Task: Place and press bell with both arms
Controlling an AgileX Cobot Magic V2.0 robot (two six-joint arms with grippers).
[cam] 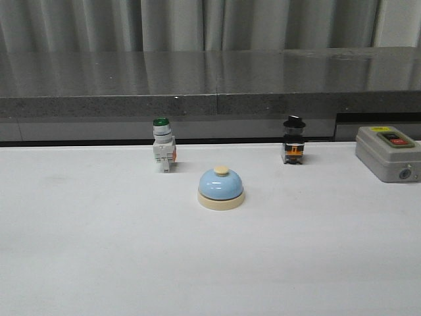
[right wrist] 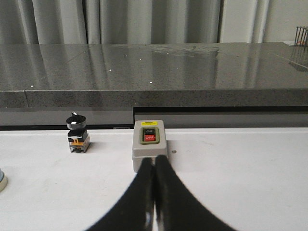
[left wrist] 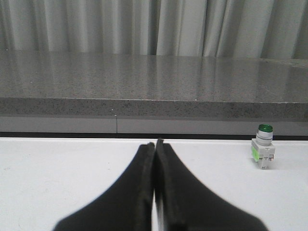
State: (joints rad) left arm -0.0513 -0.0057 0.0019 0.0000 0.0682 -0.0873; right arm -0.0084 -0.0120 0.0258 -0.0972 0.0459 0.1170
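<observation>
Neither pincer shows in the front view; only the white surface [cam: 99,257] and what stands on it are seen there. At its middle sits the bell [cam: 221,188], a light-blue dome on a cream base with a cream knob, upright and touched by nothing. Behind it to the left stands a green-capped white switch [cam: 163,145], and behind it to the right a black-knobbed switch [cam: 294,140], both near the grey stone ledge [cam: 210,99] and well apart from the bell. A grey switch box [cam: 388,153] lies at the right edge.

From the left wrist, the left pincer [left wrist: 155,144] has its two black fingers pressed together with nothing between them, over bare surface. The green-capped switch [left wrist: 263,153] stands off to one side, well clear of the fingers.

From the right wrist, the right pincer [right wrist: 154,160] is likewise pressed together and empty. Its tips overlap the grey box [right wrist: 149,145] just beyond them; they do not touch it. The black-knobbed switch [right wrist: 78,133] stands apart, and a sliver of the bell's cream base [right wrist: 2,180] shows at the picture's edge.
</observation>
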